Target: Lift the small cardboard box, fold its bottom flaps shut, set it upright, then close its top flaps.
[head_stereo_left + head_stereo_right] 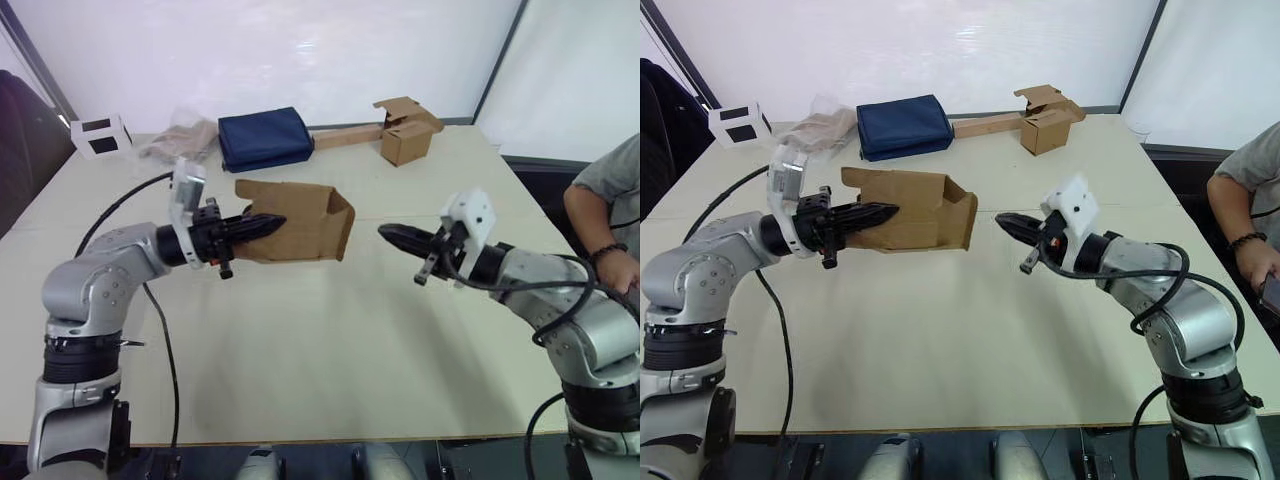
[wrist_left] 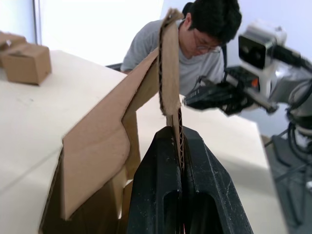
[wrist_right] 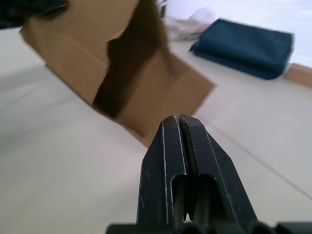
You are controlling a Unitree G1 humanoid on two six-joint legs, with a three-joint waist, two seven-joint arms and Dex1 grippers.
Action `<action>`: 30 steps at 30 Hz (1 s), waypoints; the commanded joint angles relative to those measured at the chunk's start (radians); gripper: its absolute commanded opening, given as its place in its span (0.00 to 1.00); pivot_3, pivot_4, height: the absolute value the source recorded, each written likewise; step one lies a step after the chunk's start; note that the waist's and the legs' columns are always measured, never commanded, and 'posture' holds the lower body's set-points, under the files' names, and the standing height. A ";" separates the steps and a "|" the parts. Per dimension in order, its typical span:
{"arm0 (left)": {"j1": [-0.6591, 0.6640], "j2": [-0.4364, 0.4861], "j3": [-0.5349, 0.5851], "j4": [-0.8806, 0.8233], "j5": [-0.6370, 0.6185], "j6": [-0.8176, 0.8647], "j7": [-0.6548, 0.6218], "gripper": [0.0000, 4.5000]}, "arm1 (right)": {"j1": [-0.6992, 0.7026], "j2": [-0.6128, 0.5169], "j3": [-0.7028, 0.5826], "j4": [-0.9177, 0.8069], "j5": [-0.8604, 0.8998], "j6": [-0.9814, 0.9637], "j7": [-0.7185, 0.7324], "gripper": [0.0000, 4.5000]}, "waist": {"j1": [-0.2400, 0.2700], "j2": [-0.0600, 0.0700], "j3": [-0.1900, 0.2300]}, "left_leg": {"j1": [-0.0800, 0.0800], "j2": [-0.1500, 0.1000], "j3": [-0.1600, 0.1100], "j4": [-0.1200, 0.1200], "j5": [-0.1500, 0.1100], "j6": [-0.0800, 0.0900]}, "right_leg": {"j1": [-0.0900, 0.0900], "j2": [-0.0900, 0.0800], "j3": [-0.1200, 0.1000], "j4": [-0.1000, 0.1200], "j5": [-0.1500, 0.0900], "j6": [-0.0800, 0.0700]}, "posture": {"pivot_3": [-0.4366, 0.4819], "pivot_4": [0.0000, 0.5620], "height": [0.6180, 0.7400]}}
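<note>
While the left gripper (image 1: 268,226) pinches its wall, the box (image 1: 305,222) hangs above the table (image 1: 300,350).
Right gripper (image 1: 388,233) — fingers pressed together — points at its open end.

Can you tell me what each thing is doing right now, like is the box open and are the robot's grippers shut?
small cardboard box: held up off the table, lying sideways, its end flaps open.
left gripper: shut on a wall of the box.
right gripper: shut, holding nothing, pointing at the box's open end.
second cardboard box: resting on the table's far side, top flaps open.
blue cloth: folded, lying flat.
</note>
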State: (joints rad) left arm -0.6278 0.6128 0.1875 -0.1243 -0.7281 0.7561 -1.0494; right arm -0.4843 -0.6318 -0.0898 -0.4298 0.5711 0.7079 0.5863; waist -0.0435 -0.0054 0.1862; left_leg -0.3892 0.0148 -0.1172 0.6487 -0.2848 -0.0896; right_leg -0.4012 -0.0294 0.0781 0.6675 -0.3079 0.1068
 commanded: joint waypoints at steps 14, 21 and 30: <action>-0.049 -0.008 -0.025 0.032 -0.011 -0.075 -0.010 0.02 | -0.178 0.202 0.127 0.075 -0.100 -0.080 -0.081 0.00 | -0.001 0.000 0.000 | -0.001 0.000 0.000 0.000 0.000 0.000 | -0.002 0.000 0.000 0.002 0.000 0.000 | 0.48 0.27 1.00; -0.046 -0.013 -0.024 0.008 -0.034 -0.060 0.010 0.02 | -0.167 0.226 0.152 0.070 -0.110 -0.083 -0.074 0.00 | -0.004 0.000 0.000 | -0.001 0.000 0.000 0.000 0.000 0.000 | -0.002 0.001 0.000 0.002 0.000 0.000 | 0.48 0.27 1.00; -0.046 -0.006 -0.022 -0.019 -0.088 -0.001 0.027 0.02 | -0.191 0.280 0.215 0.075 -0.158 -0.097 -0.060 0.00 | -0.004 0.000 0.000 | -0.001 0.000 0.000 0.000 0.000 0.000 | -0.003 0.001 0.000 0.002 0.000 0.000 | 0.48 0.27 1.00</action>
State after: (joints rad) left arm -0.6550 0.5989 0.1525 -0.1020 -0.7964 0.7553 -1.0231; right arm -0.6469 -0.3705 0.0972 -0.3180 0.4046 0.6345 0.5099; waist -0.0475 -0.0053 0.1862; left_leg -0.3902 0.0150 -0.1176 0.6485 -0.2849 -0.0895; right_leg -0.4039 -0.0287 0.0782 0.6697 -0.3079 0.1067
